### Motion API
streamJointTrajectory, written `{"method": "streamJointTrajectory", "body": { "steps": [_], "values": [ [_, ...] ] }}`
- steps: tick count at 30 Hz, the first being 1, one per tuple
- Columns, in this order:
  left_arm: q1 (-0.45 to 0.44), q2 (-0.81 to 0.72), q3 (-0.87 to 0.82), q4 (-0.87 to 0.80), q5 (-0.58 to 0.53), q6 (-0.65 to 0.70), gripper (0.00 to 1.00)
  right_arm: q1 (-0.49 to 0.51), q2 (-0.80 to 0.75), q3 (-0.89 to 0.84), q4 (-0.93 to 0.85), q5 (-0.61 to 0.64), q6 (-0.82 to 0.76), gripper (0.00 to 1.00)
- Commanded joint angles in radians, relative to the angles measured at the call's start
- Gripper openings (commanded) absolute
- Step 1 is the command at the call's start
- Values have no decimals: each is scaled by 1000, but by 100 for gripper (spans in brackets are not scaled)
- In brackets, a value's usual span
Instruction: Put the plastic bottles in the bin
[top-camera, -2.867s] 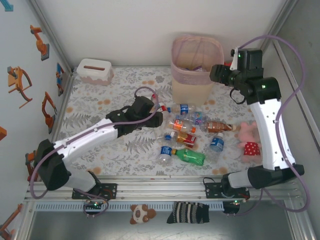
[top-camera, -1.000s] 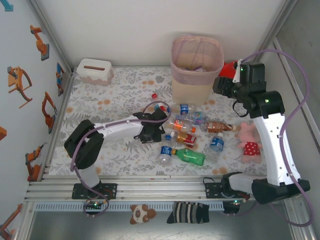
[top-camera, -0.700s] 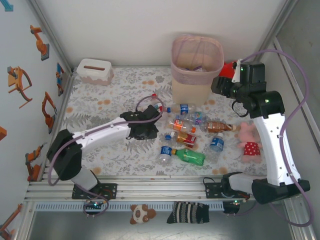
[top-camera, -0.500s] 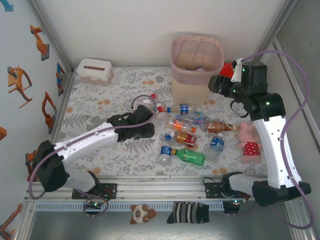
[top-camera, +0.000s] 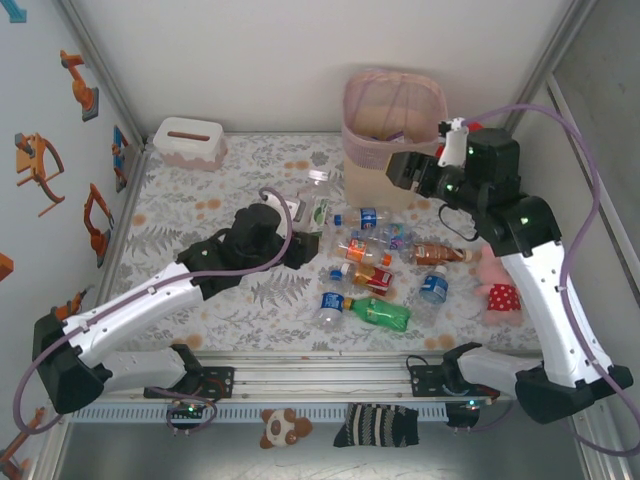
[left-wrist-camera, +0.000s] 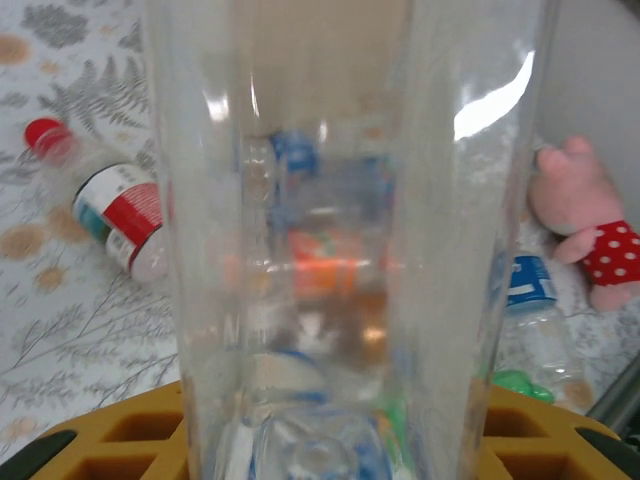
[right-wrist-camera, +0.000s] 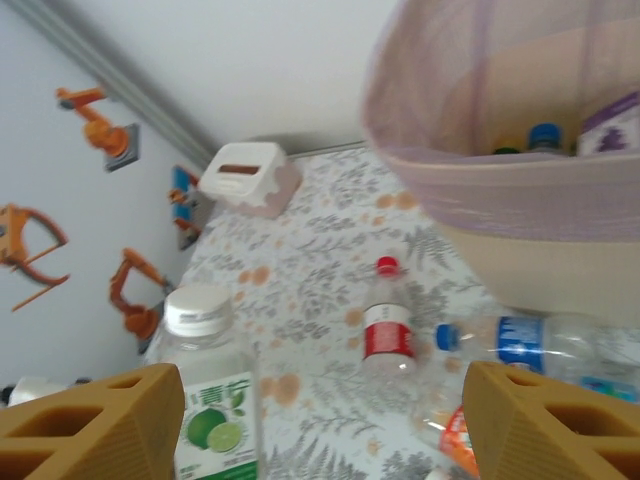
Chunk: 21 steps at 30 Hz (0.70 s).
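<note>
I'm looking at a leaf-and-flower patterned tabletop (top-camera: 180, 215) boxed in by white walls. The bin (top-camera: 394, 120) stands at the back, with a few bottles lying inside it. Just left of the bin and a little in front of it, my left gripper (top-camera: 302, 222) is clamped on a clear lime-label bottle (top-camera: 316, 205) with a white cap, held upright above the cloth. The other plastic bottles (top-camera: 375, 265) lie scattered in front of the bin. My right gripper (top-camera: 400, 172) hangs near the bin's front, on its right side, jaws wide with nothing between them. A pink plush pig (top-camera: 495, 275) sits right of the bin and nearer me. A white tissue box (top-camera: 189, 142) is well left of the bin.
</note>
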Motion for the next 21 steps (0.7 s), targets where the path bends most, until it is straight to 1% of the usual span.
{"method": "streamJointTrajectory", "body": {
  "steps": [1, 5, 8, 11, 14, 19, 21],
  "values": [
    [-5, -21, 29, 96, 86, 85, 41, 90, 18, 7, 65, 31, 11, 73],
    [-5, -25, 31, 141, 157, 105, 41, 192, 56, 35, 92, 25, -28, 74],
    [-5, -37, 30, 163, 202, 116, 40, 245, 82, 44, 103, 36, -39, 75],
    [-5, -49, 27, 181, 210, 118, 41, 283, 114, 50, 108, 33, -44, 76],
    [-6, -60, 24, 196, 210, 116, 41, 309, 135, 53, 106, 51, -48, 78],
    [-5, -71, 23, 220, 223, 116, 41, 335, 152, 40, 126, 75, -43, 86],
    [-5, -72, 23, 229, 229, 116, 41, 339, 157, 41, 125, 85, -37, 86]
  ]
}}
